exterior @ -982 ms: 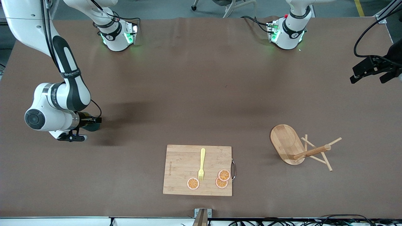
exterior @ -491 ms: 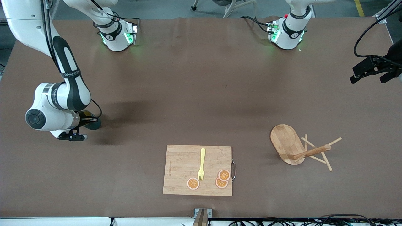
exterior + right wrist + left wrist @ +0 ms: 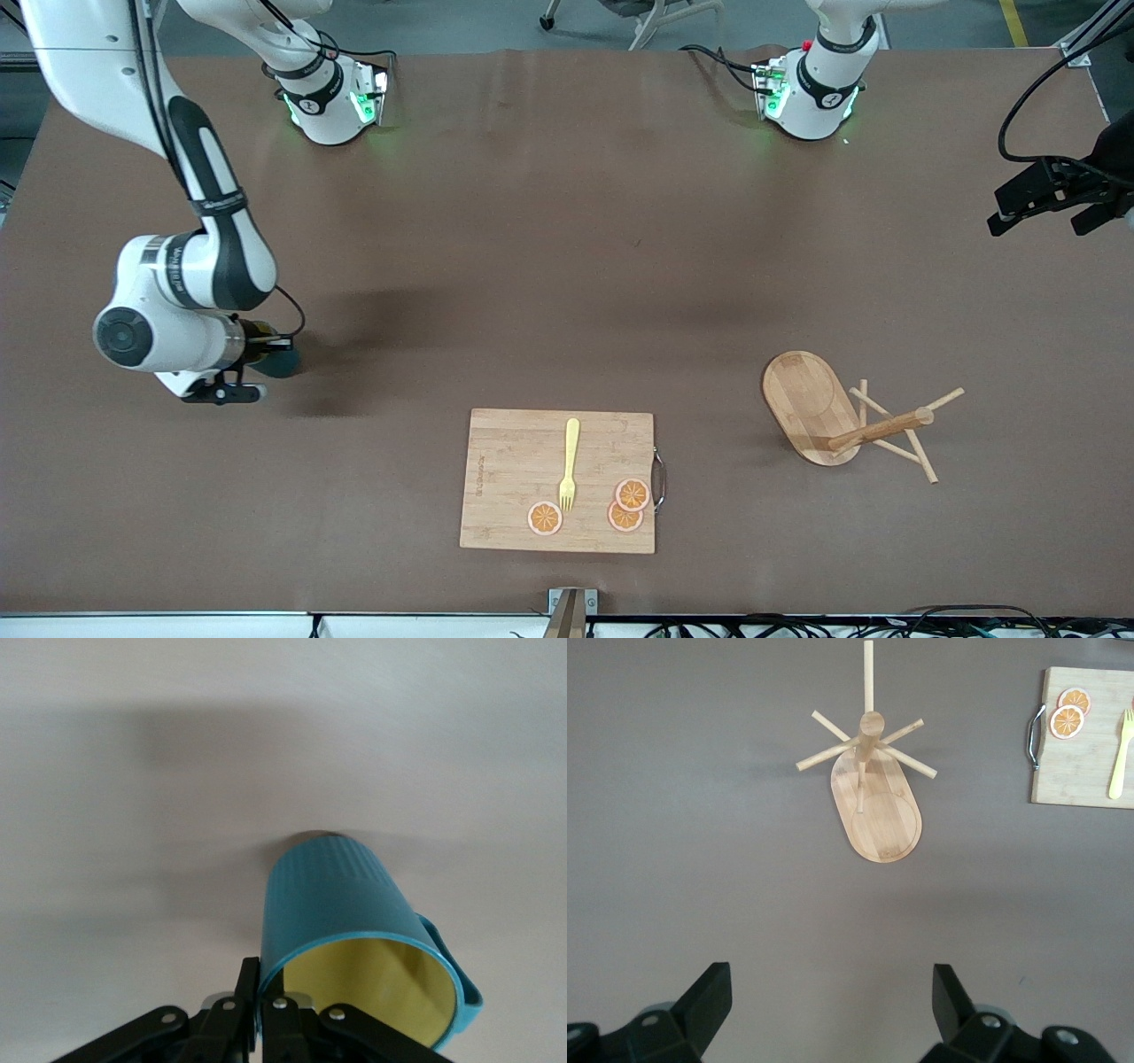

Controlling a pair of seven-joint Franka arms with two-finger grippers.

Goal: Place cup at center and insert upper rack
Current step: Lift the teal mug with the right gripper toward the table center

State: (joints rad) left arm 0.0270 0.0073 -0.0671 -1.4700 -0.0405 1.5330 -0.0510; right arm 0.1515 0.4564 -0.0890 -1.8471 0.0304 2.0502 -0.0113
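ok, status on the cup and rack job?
Nothing finished yet. In hand: the right gripper is shut on the teal mug's rim, over the right arm's end of the table. Left: set it at center, then deal with the wooden mug stand, standing upright. The left gripper waits open.

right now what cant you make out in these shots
- Cup: in the front view, the right arm's wrist hides nearly all of it; in the right wrist view, the gripper's fingers hide part of its rim.
- Right tool: shut on the cup's rim.
- Left tool: open, its body cut off at the bottom edge.
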